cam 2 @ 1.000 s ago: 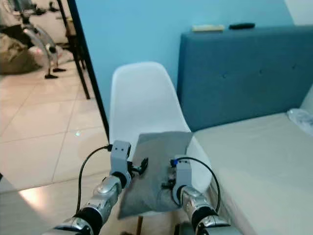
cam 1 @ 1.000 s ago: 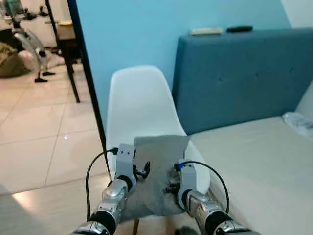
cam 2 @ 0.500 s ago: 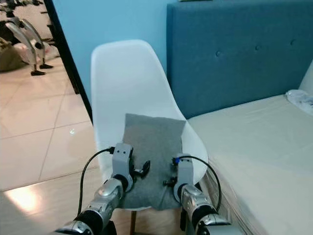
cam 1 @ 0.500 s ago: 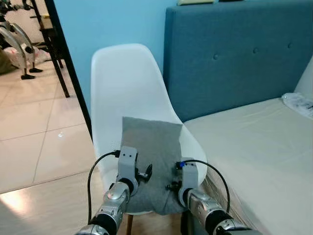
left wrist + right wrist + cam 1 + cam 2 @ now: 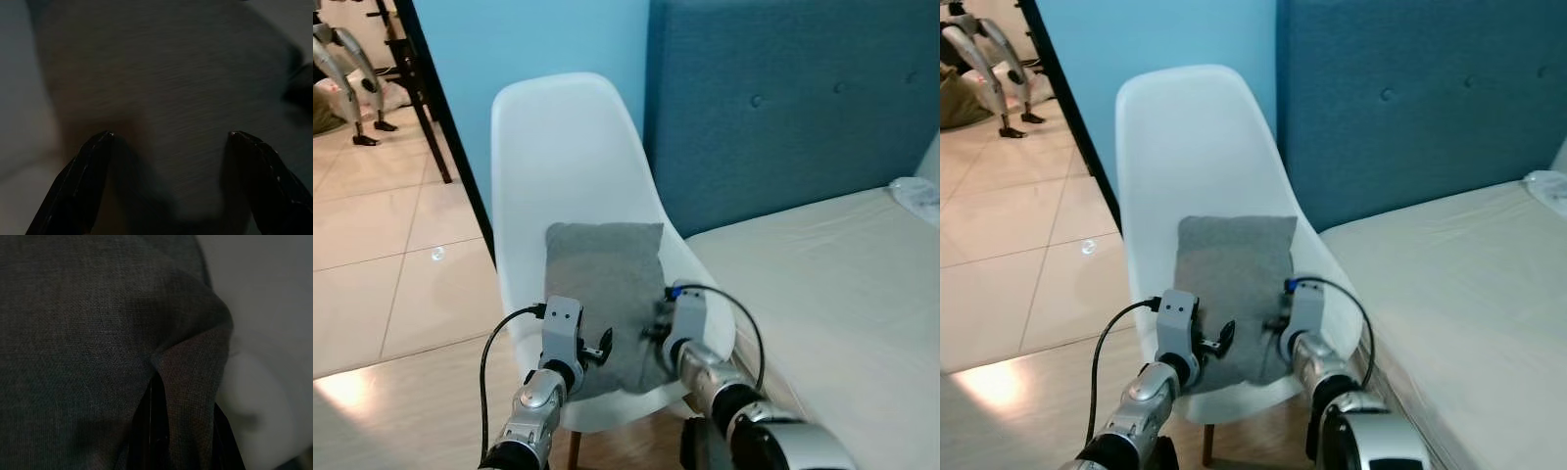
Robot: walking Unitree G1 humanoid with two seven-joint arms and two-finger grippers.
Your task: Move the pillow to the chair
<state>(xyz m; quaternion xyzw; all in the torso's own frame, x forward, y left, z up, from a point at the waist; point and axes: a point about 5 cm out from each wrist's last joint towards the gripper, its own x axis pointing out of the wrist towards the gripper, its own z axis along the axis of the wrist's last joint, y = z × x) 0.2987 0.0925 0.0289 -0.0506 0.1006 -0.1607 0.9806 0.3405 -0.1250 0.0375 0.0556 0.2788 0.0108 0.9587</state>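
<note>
Pillow lies on chair, right gripper pinching its corner.

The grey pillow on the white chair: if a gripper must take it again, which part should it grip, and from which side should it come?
Probably the near right corner of the grey pillow. It lies flat on the white chair, whose backrest blocks the far side; soft corner fabric bunches between fingers, as at the right gripper. Come from the front.
</note>
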